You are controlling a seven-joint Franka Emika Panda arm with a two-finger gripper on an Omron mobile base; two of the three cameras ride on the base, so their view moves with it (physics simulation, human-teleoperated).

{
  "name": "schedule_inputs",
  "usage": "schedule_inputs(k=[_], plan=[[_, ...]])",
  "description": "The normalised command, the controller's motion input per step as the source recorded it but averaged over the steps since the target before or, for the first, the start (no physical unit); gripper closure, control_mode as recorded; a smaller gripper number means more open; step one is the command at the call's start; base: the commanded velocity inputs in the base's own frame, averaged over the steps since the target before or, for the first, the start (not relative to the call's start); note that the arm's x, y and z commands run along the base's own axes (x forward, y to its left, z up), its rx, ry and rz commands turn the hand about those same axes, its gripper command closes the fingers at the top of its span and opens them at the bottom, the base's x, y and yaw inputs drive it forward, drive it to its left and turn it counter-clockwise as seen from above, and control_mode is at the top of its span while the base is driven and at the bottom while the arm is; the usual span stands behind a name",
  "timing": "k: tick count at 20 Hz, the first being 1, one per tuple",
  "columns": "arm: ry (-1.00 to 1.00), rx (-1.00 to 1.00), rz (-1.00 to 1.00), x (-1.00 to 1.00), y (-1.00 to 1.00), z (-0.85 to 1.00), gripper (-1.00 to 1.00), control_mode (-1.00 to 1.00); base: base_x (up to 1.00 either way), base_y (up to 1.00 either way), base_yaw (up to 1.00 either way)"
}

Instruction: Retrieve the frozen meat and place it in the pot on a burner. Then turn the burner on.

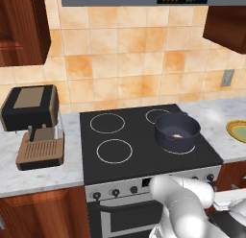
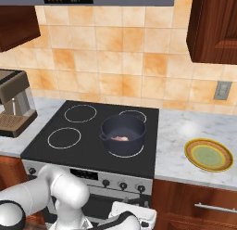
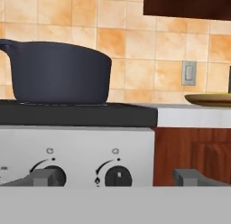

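The dark blue-grey pot (image 1: 177,129) (image 2: 123,134) stands on the stove's front right burner. A small pinkish lump, the frozen meat (image 1: 178,135) (image 2: 121,138), lies on its floor. In the hand view the pot (image 3: 58,72) rises at upper left, seen from the side. My gripper (image 3: 117,179) hangs low in front of the stove's control panel, open and holding nothing. Its two grey fingertips (image 3: 41,177) stand wide apart. One dark burner knob (image 3: 118,176) sits straight ahead between them, and a second knob (image 3: 56,175) is near the left fingertip.
A yellow-green plate (image 1: 238,130) (image 2: 208,155) lies on the marble counter to the stove's right. A coffee machine (image 1: 33,126) stands on the left counter. Three other burners (image 1: 114,150) are bare. Wooden cabinet doors (image 3: 194,151) lie below the counter.
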Motion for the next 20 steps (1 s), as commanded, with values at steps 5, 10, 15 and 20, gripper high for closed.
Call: schedule_inputs(k=[5,10,15,20], plan=[[0.0,0.0,0.0,0.06,0.0,-0.06,-1.0,-1.0,0.0,0.0,0.0],[0.0,0.0,0.0,0.07,0.0,-0.11,-1.0,-1.0,0.0,0.0,0.0],[0.03,0.0,0.0,0.08,0.0,-0.24,-1.0,-1.0,0.0,0.0,0.0],[0.06,0.0,0.0,0.03,-0.02,-0.17,-1.0,-1.0,0.0,0.0,0.0]])
